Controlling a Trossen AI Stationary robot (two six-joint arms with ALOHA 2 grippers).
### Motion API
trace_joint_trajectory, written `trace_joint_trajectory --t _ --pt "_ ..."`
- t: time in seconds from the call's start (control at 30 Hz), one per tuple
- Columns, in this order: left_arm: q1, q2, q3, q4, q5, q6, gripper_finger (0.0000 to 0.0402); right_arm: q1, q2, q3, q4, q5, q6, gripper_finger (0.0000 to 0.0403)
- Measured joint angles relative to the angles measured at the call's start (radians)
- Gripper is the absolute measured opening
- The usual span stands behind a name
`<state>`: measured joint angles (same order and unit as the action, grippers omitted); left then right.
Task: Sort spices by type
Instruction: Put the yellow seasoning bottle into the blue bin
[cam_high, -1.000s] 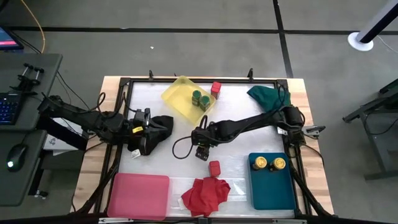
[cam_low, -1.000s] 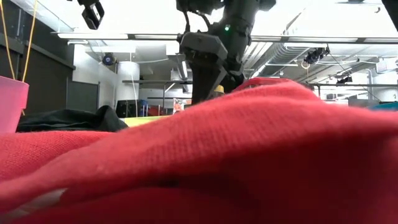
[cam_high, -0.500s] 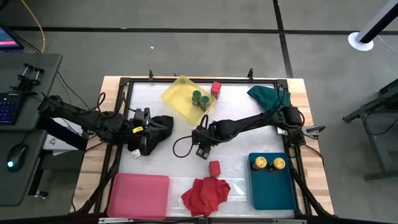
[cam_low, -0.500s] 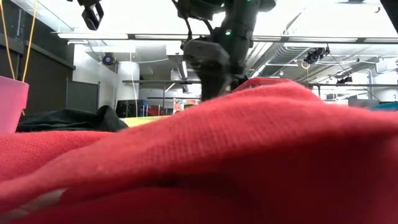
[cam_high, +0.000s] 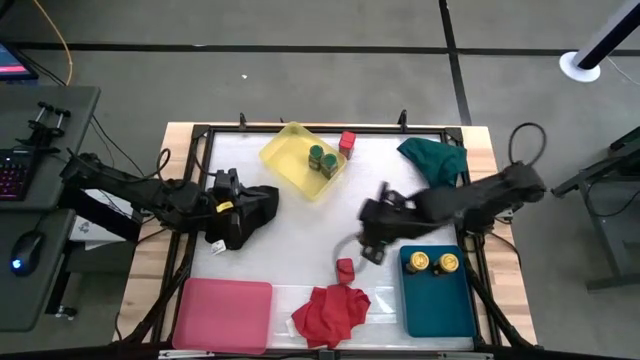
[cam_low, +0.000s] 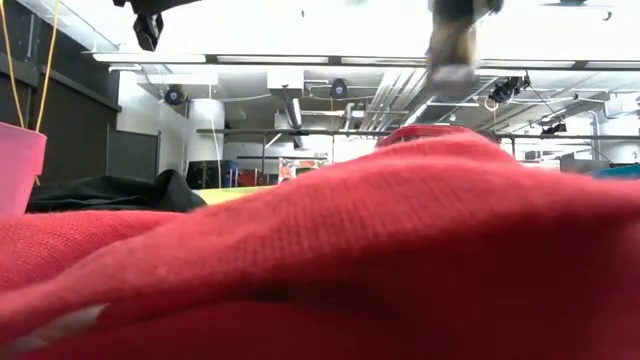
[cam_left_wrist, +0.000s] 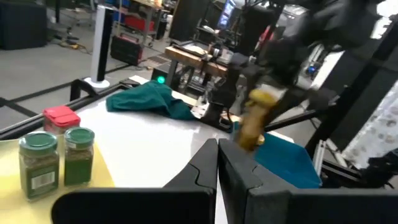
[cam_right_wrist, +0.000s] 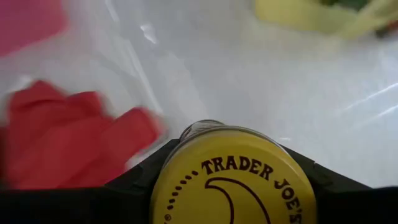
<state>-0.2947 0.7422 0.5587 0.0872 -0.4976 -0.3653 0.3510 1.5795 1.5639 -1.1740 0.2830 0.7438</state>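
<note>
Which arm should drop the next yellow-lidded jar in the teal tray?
Right. The right gripper already holds a yellow-lidded jar beside the teal tray. The left gripper rests by the black cloth across the table.

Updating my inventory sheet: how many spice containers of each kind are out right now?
Yellow-lidded jars: 3, two on the teal tray, one held by the right gripper
Green-lidded jars: 2, both on the yellow tray
Red boxes: 2
Total: 7
</note>
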Motion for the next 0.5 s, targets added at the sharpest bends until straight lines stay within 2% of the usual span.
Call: trace_joint_trajectory --t 0.2,0.33,0.5 --pt "0.000 0.037 0.000 0.001 -0.015 0.000 0.0000 0.263 -0.072 0.000 -0.023 -0.019 0.340 0.0200" --pt "0.000 0.063 0.000 0.000 -0.015 -0.019 0.0000 0.433 -0.019 0.000 -0.060 -0.109 0.566 0.0200" --pt "0.000 0.084 0.000 0.022 -0.015 -0.027 0.0000 0.589 0.081 -0.001 -0.160 -0.145 0.861 0.0200"
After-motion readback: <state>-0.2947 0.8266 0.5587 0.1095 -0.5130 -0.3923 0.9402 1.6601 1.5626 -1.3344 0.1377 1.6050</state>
